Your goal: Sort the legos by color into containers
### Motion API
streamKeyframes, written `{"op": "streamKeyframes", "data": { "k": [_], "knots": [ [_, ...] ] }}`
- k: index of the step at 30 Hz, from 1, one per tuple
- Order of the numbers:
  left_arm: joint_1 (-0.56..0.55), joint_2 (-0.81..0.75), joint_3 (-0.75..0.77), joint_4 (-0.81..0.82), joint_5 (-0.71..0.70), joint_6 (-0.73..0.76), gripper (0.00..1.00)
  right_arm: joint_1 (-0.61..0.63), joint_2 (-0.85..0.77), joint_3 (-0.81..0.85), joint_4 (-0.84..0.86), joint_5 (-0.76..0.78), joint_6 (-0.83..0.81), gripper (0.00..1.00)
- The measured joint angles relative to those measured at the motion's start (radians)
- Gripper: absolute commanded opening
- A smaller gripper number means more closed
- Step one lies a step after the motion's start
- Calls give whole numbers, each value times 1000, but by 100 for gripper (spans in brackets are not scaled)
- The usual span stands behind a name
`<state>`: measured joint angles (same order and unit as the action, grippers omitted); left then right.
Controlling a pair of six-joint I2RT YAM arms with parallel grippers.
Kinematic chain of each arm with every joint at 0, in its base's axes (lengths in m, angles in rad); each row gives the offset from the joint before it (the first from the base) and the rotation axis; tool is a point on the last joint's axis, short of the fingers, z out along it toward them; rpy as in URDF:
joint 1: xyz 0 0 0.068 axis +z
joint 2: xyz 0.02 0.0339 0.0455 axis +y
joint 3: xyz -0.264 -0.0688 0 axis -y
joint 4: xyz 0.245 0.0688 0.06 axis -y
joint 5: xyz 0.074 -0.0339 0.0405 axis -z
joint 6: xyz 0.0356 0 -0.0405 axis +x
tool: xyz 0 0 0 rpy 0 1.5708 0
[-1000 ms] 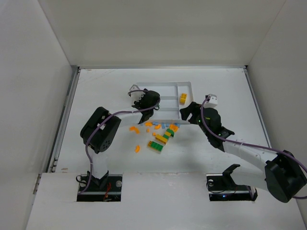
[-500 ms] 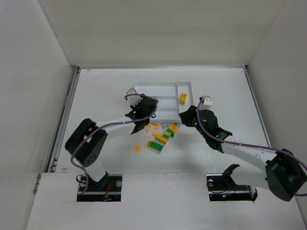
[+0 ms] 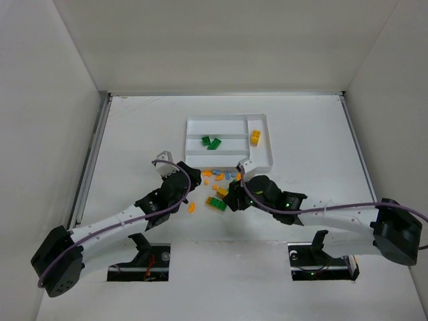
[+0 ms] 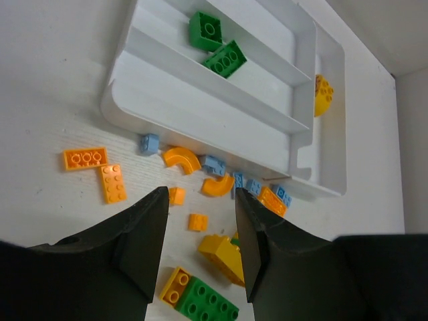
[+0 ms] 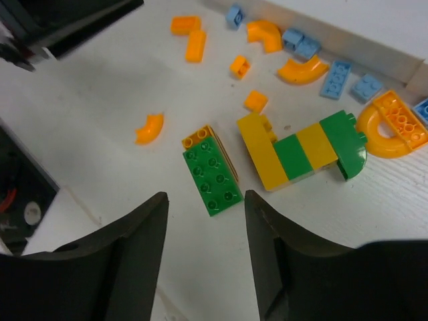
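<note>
Two green bricks (image 4: 225, 59) lie side by side in the middle long slot of the white tray (image 4: 187, 93), and one yellow piece (image 4: 322, 93) sits in the crosswise end slot. The other legos are scattered on the table (image 3: 134, 134) just outside the tray's near wall. From the left wrist camera I see two orange plates (image 4: 85, 158) touching at a corner, two orange curved pieces (image 4: 182, 159), and several light blue bricks (image 4: 149, 143) close to the wall.

My left gripper (image 4: 200, 244) hangs over this scatter with its jaws apart and nothing between them. My right gripper (image 5: 204, 257) also has its jaws spread and holds nothing. It hovers near a green brick stacked on an orange one (image 5: 212, 175), with a yellow-and-green stack (image 5: 297, 152) just beside that. An orange half-ring (image 5: 394, 127) touches the stack's far end.
</note>
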<state>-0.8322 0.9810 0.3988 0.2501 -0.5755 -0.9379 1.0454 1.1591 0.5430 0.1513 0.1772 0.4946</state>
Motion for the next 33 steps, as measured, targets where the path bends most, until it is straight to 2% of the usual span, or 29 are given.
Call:
{"op": "streamKeyframes", "data": {
  "k": [5, 14, 24, 33],
  "knots": [
    [1, -106, -17, -63, 66, 3, 41, 6, 115, 83, -80, -36, -68, 54],
    [3, -207, -82, -139, 154, 3, 41, 10, 252, 179, -143, -111, -168, 66],
    [10, -250, -95, -183, 207, 6, 41, 10, 337, 202, -167, -123, -213, 65],
    [10, -229, -95, -189, 232, 10, 41, 11, 364, 220, -172, -121, -224, 59]
  ]
}}
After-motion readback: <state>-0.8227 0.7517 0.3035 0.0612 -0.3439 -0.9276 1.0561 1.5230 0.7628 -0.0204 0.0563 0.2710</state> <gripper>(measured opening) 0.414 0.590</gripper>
